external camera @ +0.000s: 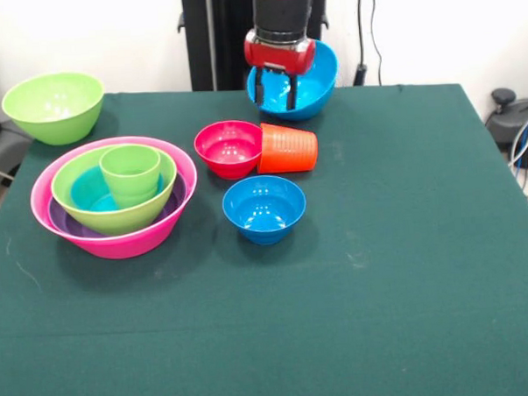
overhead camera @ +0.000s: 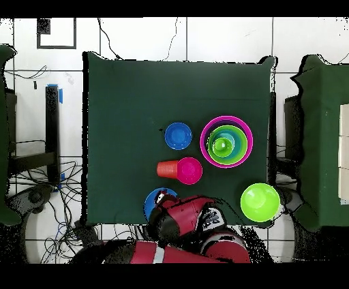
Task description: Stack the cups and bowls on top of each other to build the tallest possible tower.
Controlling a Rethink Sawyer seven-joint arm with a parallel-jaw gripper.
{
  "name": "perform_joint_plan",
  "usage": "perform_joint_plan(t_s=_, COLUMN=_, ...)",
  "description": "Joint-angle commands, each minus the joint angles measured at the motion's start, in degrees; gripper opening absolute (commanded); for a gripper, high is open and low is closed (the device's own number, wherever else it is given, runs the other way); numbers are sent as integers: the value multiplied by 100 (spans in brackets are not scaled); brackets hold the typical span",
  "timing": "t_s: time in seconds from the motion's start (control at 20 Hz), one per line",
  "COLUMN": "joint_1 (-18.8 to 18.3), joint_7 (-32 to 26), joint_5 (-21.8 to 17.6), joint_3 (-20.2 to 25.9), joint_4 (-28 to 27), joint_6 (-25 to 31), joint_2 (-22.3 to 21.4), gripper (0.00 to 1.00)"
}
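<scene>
My gripper hangs at the table's far edge, its two fingers apart and lowered inside the large blue bowl, which looks tipped toward the camera. At the left, the huge pink bowl holds the purple bowl, a lime-green bowl, the teal bowl and the upright lime-green cup. The ribbed orange cup lies on its side against the small red bowl. The small blue bowl stands in front of them.
A second lime-green bowl stands alone at the far left corner, also seen in the overhead view. The arm covers part of the large blue bowl from above. Cables and equipment lie beyond the table's sides.
</scene>
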Motion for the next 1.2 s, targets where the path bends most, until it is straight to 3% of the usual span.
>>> perform_joint_plan(t_s=0.05, joint_1=-282, joint_7=-461, joint_5=-790, joint_3=780, joint_4=-696, joint_6=-346, joint_2=345, gripper=100)
perform_joint_plan(t_s=0.4, joint_1=-654, joint_7=-378, joint_5=-1276, joint_3=911, joint_4=-798, joint_6=-363, joint_2=515, gripper=100)
perform_joint_plan(t_s=0.55, joint_1=-714, joint_7=-337, joint_5=-1351, joint_3=983, joint_4=-691, joint_6=-231, joint_2=364, gripper=100)
perform_joint_plan(t_s=0.75, joint_1=-889, joint_7=-339, joint_5=-1148, joint_3=1296, joint_4=-125, joint_6=326, joint_2=-268, gripper=100)
perform_joint_plan(t_s=0.95, joint_1=-922, joint_7=-448, joint_5=-999, joint_3=1378, joint_4=-38, joint_6=719, joint_2=-421, gripper=100)
perform_joint_plan(t_s=1.2, joint_1=-1337, joint_7=-882, joint_5=-568, joint_3=1944, joint_4=522, joint_6=1604, joint_2=-1352, gripper=100)
